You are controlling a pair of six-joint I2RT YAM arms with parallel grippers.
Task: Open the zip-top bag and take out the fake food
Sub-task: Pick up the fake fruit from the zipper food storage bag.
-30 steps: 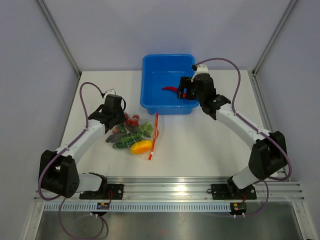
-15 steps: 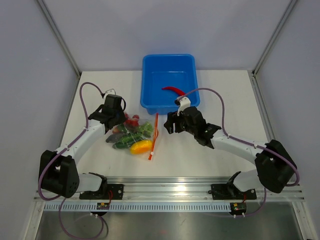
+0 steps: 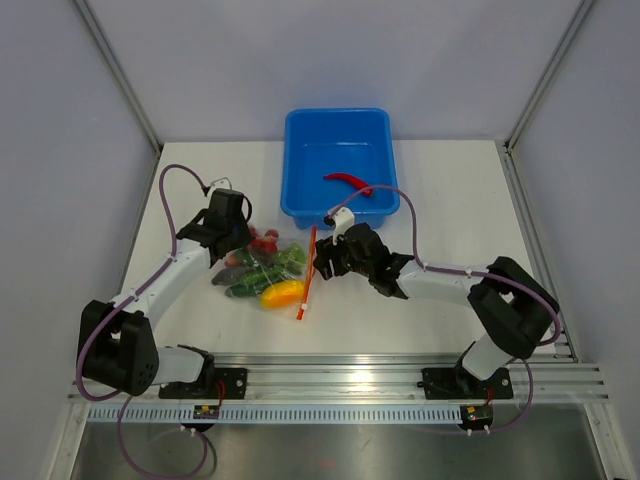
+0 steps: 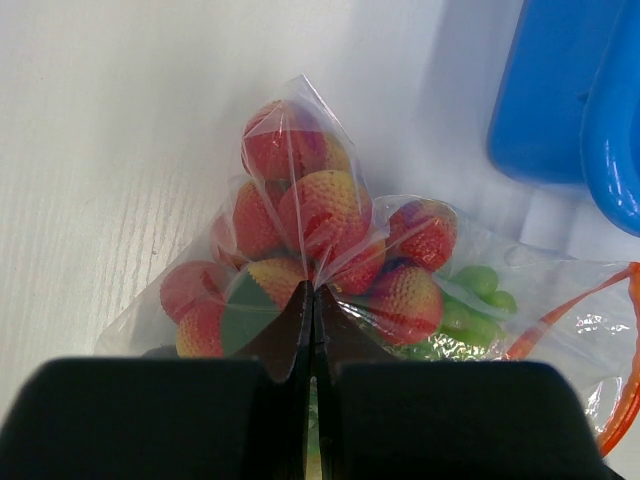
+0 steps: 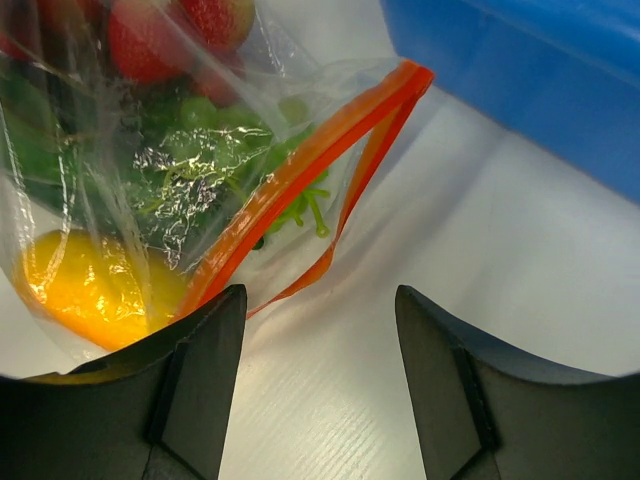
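The zip-top bag (image 3: pixel 268 268) lies left of centre, its orange-red zip strip (image 3: pixel 308 270) turned to the right. Its mouth (image 5: pixel 300 170) gapes open. Inside are fake food pieces: red and yellow balls (image 4: pixel 320 215), green vegetables (image 5: pixel 200 140) and an orange-yellow pepper (image 5: pixel 80 285). My left gripper (image 3: pixel 243 243) is shut on the bag's closed far-left end, pinching the plastic (image 4: pixel 313 292). My right gripper (image 3: pixel 319 262) stands open low over the table just right of the mouth, with nothing between its fingers (image 5: pixel 320 300). A red chili (image 3: pixel 347 180) lies in the blue tub.
The blue tub (image 3: pixel 300 200) stands at the back centre, just beyond the bag and the right gripper; its wall shows in the right wrist view (image 5: pixel 540 70). White table (image 3: pixel 420 230) stretches to the right of the tub.
The right arm has swung from over the blue tub down and left to the bag's mouth, its jaws narrowing a little. The left gripper and the bag have stayed put.
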